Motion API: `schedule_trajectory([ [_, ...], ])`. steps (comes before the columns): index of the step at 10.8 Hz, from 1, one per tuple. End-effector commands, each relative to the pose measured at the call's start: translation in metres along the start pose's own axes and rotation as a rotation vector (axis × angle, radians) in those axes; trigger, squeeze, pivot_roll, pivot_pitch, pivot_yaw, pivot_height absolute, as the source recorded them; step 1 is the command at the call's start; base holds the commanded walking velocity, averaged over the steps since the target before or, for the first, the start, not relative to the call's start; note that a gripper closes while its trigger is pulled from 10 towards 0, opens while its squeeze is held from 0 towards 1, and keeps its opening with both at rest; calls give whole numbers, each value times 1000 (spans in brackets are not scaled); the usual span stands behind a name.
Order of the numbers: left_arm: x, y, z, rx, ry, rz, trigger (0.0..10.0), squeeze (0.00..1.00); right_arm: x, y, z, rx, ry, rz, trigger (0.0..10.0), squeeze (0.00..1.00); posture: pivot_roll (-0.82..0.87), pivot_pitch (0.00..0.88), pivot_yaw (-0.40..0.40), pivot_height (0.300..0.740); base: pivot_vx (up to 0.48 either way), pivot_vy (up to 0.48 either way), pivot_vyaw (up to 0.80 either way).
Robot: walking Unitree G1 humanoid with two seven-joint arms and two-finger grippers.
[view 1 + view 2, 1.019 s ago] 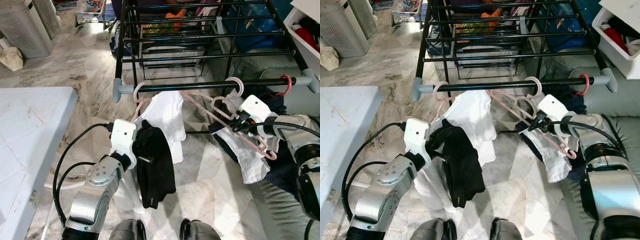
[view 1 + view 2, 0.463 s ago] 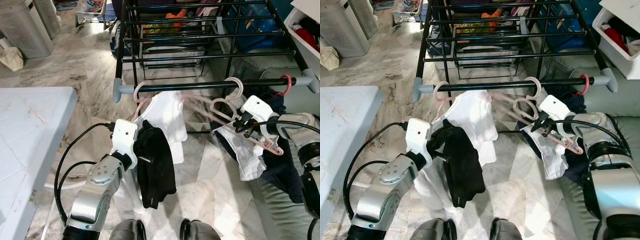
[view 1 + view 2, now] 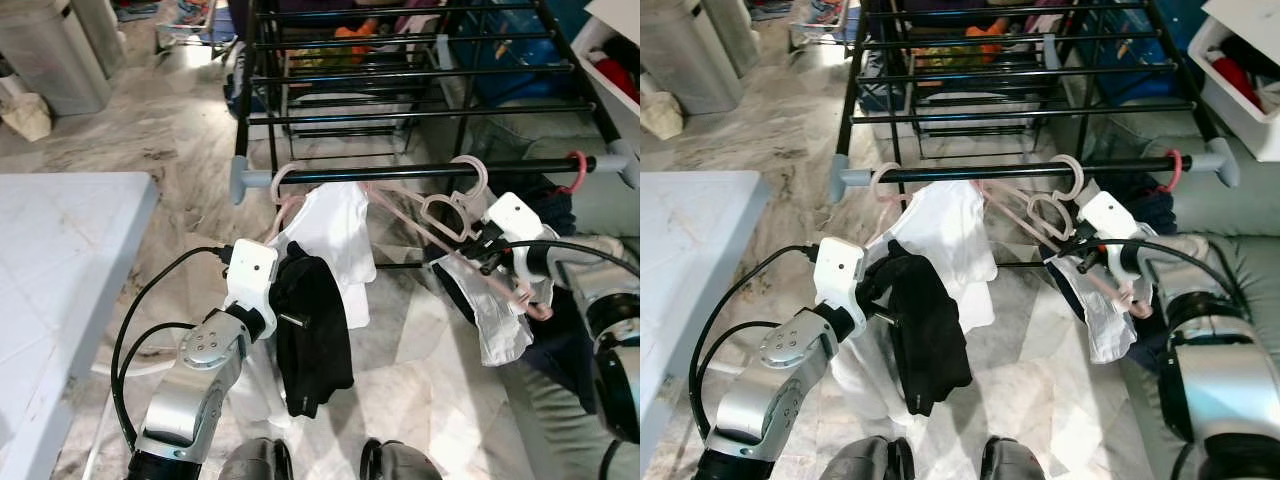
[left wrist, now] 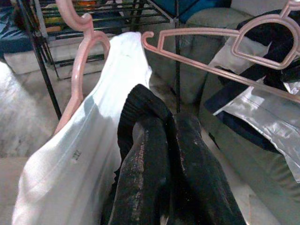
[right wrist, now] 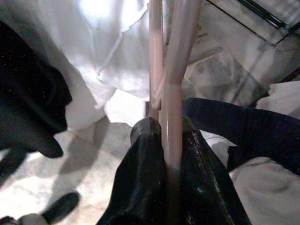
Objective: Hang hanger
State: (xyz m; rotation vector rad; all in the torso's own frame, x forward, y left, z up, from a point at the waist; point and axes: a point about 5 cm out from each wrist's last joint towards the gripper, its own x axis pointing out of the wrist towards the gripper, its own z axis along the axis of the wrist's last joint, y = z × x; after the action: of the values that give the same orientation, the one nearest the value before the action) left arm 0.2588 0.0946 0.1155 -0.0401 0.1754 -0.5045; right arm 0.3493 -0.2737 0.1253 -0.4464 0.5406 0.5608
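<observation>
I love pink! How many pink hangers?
3: pale pink plastic hanger under the white shirt; another in the right gripper; darker pink hook at the black rail's right end. More may hide.

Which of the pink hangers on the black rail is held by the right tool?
The tilted pink hanger with the white and navy cloth, hooked near the rail's middle. The right tool grips its bar. The left hanger carries a white shirt, ungripped.

The black drying rack point(image 3: 400, 70) runs off the top edge, so its far rails are cut off. Behind its rails, the coloured clothes point(image 3: 355, 35) are too broken up to identify. Beside the rack, the left gripper's point(image 4: 168, 154) black fingers point(image 4: 140, 168) are draped in a black knitted garment point(image 3: 312, 335), hiding their tips. The grey perforated laundry basket left of the rack is cropped.
</observation>
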Motion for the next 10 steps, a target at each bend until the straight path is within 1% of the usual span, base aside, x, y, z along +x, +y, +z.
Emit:
schedule_trajectory([
  [1,1,1,2,14,-4,-2,10000,0,1,3,-11,48,27,0,10000,0,-18,78,33,740,0,0,0],
  [2,2,0,1,12,0,-9,10000,0,1,5,-13,62,28,9,10000,1000,-18,78,33,740,0,0,0],
  [4,2,0,0,12,5,-13,10000,0,-6,-2,-9,53,43,29,10000,1000,-19,75,32,740,0,0,0],
  [5,2,0,0,12,7,-14,10000,0,-9,-6,-6,36,57,41,10000,835,-20,73,31,740,0,0,0],
  [6,2,0,-1,12,10,-15,10000,0,-13,-10,-3,12,70,41,10000,0,-20,73,31,740,0,0,0],
  [7,3,-1,-1,10,12,-17,10000,0,-14,-12,0,11,71,32,4196,0,-20,73,31,740,0,0,0],
  [8,3,-2,-2,10,15,-19,10000,0,-14,-12,2,9,72,35,0,0,-25,77,25,740,0,0,0],
  [10,3,-3,-2,8,17,-19,10000,0,-12,-10,2,5,77,55,0,0,-25,80,22,740,0,0,0],
])
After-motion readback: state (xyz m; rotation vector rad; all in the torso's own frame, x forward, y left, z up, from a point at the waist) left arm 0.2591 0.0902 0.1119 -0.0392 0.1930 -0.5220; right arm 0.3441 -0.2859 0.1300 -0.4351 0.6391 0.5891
